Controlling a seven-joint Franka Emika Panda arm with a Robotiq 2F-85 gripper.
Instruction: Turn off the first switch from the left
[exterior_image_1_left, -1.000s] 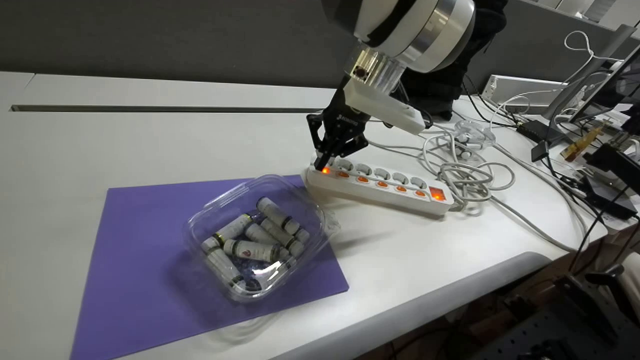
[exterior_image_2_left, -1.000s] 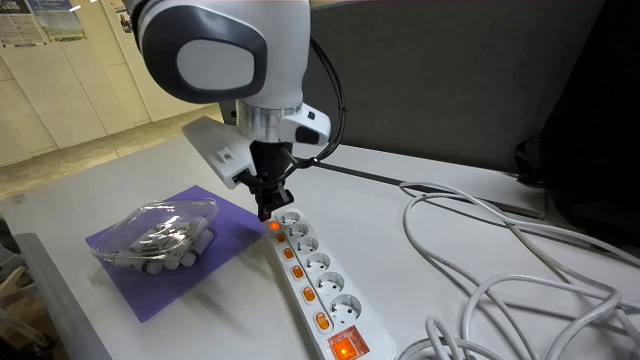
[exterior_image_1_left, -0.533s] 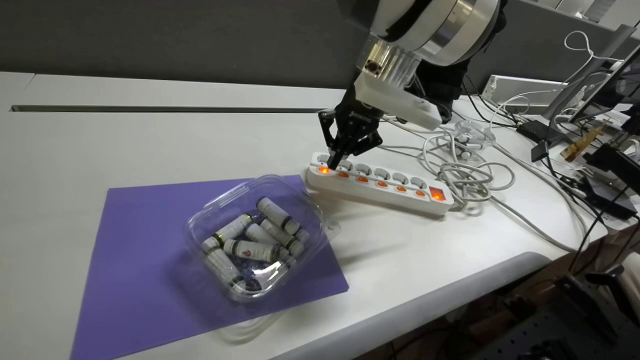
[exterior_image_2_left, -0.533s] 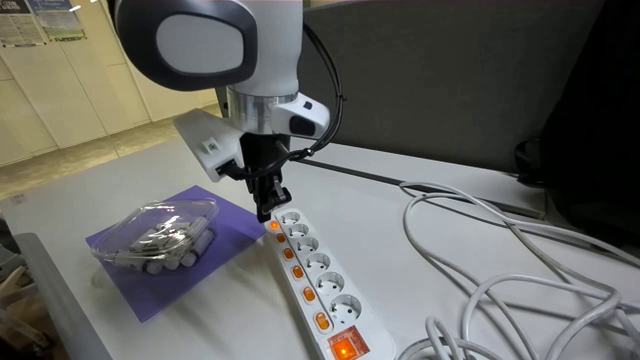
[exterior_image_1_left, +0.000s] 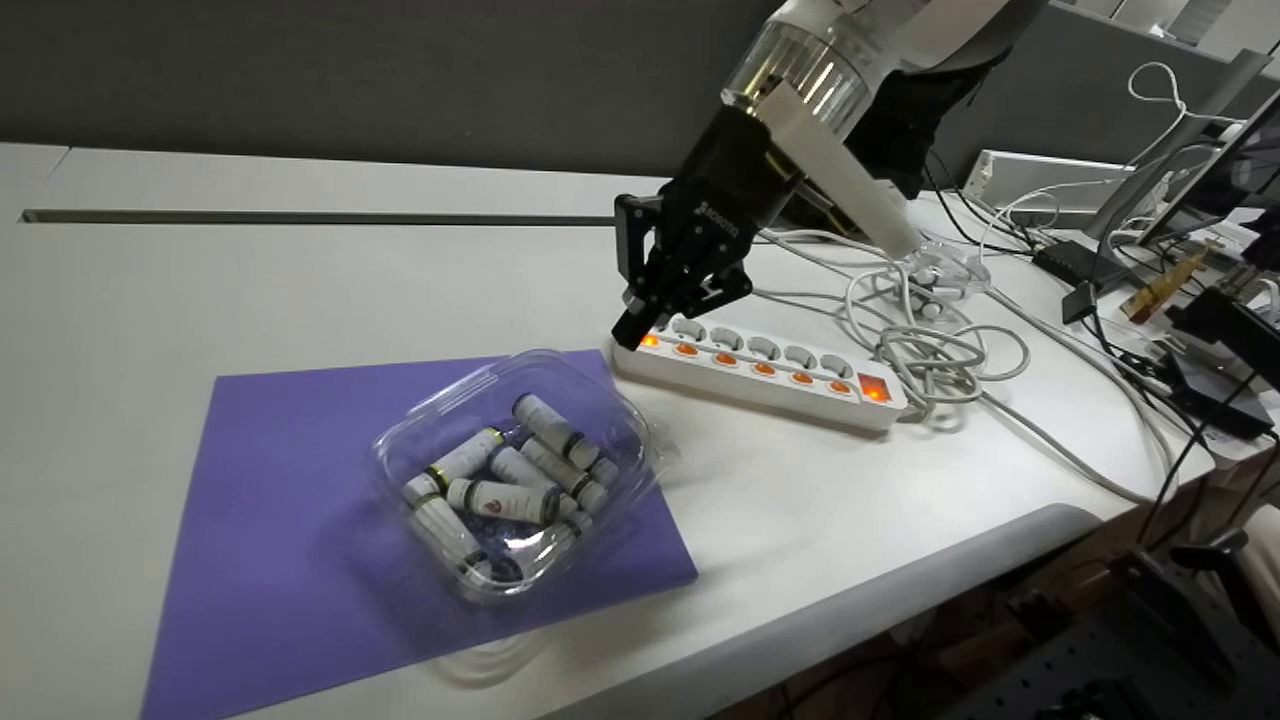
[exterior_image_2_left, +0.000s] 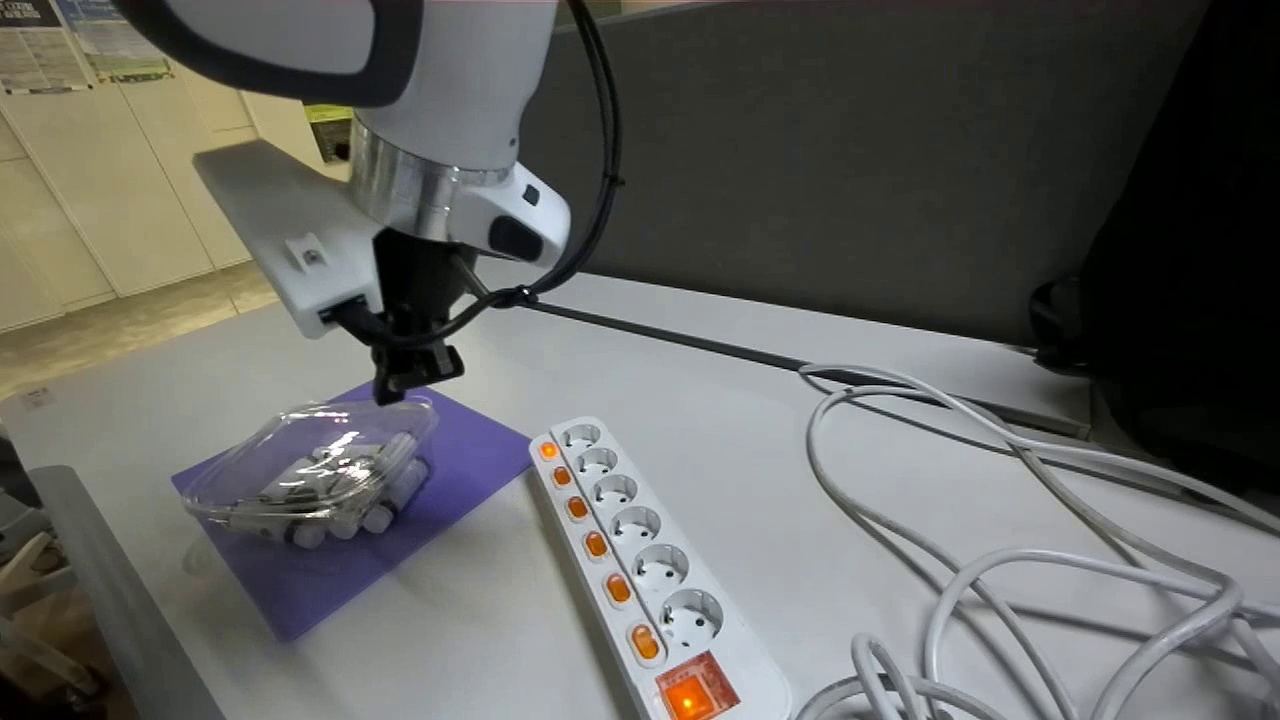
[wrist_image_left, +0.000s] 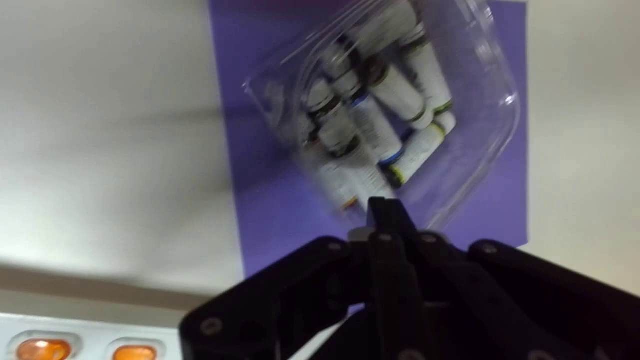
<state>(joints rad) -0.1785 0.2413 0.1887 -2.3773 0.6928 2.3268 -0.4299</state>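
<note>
In an exterior view the sheet (exterior_image_1_left: 270, 500) lies leftmost, under a clear tub (exterior_image_1_left: 455, 402) of vials (exterior_image_1_left: 500, 501). Next hangs the gripper (exterior_image_1_left: 630, 326), jaws together, partly hiding the first switch (exterior_image_1_left: 651, 341), which glows at the left end of the strip (exterior_image_1_left: 750, 393). In an exterior view the fingertips (exterior_image_2_left: 389, 388) are well apart from it. More switches (exterior_image_1_left: 764, 369) run right, then cords (exterior_image_1_left: 925, 350).

In an exterior view, white lettering (exterior_image_1_left: 719, 219) on the black claw (exterior_image_1_left: 631, 327) reads "ROBOTIQ".
</note>
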